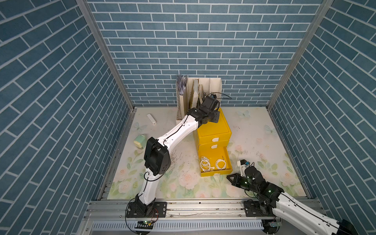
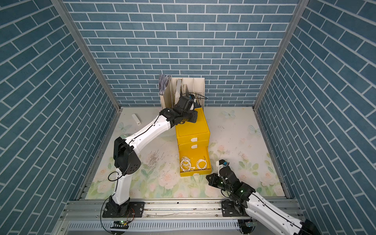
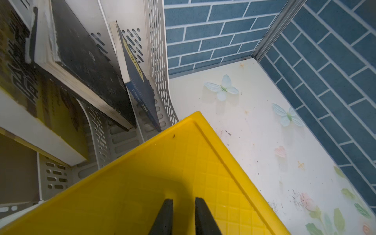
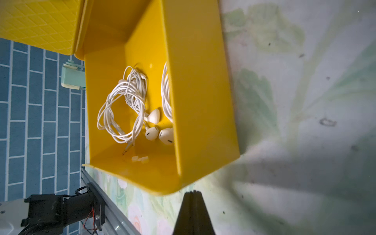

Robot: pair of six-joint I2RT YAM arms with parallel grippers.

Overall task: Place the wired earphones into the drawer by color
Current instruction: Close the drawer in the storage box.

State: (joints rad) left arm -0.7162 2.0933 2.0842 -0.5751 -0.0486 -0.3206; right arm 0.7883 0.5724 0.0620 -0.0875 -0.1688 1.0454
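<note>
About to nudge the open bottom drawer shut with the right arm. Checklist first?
1. White earphones fully inside open drawer, no cable over rim: ok.
2. Right gripper shut, empty, near drawer's front corner: ok.
3. Left gripper over cabinet top, slightly open, empty: ok.
4. Left gripper actually bracing cabinet: cannot tell.
5. Upper two drawers closed: ok.

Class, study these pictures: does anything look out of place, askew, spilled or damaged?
The bottom drawer of the yellow cabinet stands pulled out, white earphones coiled inside. Books in the white rack lean askew. Dark specks mark the floral mat. Nothing looks spilled or broken.
</note>
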